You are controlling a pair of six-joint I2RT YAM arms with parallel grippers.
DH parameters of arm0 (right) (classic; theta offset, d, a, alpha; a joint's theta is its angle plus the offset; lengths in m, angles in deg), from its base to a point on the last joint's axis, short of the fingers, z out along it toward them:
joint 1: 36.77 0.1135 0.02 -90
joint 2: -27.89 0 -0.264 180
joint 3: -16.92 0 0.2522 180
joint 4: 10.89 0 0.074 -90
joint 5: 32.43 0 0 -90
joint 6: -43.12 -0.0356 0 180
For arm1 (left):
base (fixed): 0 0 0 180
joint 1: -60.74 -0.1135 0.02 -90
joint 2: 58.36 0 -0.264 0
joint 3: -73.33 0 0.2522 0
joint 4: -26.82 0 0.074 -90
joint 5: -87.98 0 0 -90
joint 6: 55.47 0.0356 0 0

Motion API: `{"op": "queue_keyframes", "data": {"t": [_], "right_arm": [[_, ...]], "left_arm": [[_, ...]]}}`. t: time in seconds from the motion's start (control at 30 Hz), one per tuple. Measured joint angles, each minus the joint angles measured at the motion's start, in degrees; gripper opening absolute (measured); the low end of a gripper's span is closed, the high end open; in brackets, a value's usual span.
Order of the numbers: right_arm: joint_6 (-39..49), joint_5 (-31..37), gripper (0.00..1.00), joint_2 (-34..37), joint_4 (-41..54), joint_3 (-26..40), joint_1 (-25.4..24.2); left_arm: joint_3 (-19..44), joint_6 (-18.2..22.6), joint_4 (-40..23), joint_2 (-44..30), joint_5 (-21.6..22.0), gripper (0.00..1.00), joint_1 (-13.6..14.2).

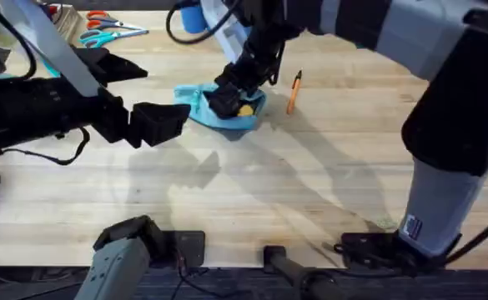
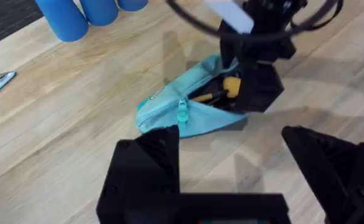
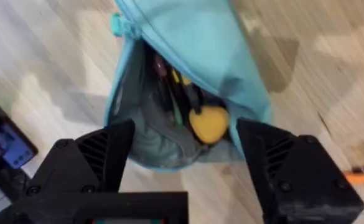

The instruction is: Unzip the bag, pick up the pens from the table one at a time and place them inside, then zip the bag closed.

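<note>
Your overhead camera looks down and forward across the bench; both wrist cameras sit close, sharing the open bag.

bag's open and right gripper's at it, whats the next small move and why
Probably lift the right gripper clear of the bag and shift it toward the orange pen lying on the table beside the pouch. Its fingers are open and empty over the unzipped mouth, with items already inside, and that pen is still out.

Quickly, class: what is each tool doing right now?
Left tool: open, holding nothing, short of the light blue fabric pouch.
Right tool: open, empty, over the pouch's unzipped mouth.
</note>
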Motion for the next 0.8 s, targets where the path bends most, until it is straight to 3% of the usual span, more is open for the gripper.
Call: {"op": "queue_keyframes", "data": {"t": [0.4,0.6,0.8], "right_arm": [[-0.4,1.5,0.996,-0.1,8.2,16.6,-4.9],[-2.3,2.6,0.997,-2.0,8.5,18.1,-8.3],[-12.4,13.0,0.996,-4.9,9.7,18.3,-12.6]], "left_arm": [[0.0,0.0,0.0,0.0,0.0,0.993,0.0],[0.0,0.0,0.0,0.0,0.0,0.993,0.0],[0.0,0.0,0.0,0.0,0.0,0.993,0.0]]}}
